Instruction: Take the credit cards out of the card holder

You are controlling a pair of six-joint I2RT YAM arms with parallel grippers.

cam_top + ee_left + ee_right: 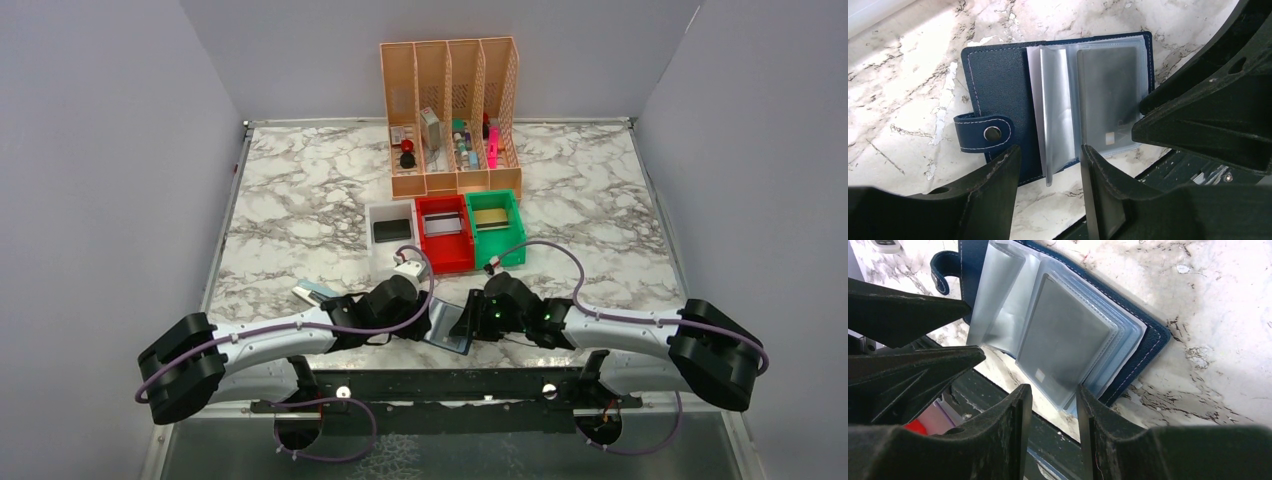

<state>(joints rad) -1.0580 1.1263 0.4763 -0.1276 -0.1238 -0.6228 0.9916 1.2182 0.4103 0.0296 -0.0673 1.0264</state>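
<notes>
My left tool (1050, 167) stands about half open over the near edge of the surface (908, 100) and holds nothing. The loose edge of the clear pocket leaves (1054, 115) lies in its gap, with room on both sides. My right tool (1054, 407) stands about as wide and grips nothing either. The near corner of the pocket stack reaches just into its gap, and I cannot tell whether a finger touches it. Just ahead of both tools the card holder (998, 85) lies open and flat on the surface, its snap strap (983, 134) off the bare navy panel. A grey card (1063, 335) shows through the top pocket. From the right wrist it lies straight ahead of that tool's gap, short edge nearest and long axis running away from the fingers. From the left wrist it lies off to one side, past my finger. I judge the right tool the nearer and better lined up to draw the card out lengthwise, though I cannot tell which end of the pocket is open. Farther back stand a white bin (372, 240), a red bin (447, 258) and a green bin (500, 250), each with something flat in it, and beyond them an orange rack (450, 70).
</notes>
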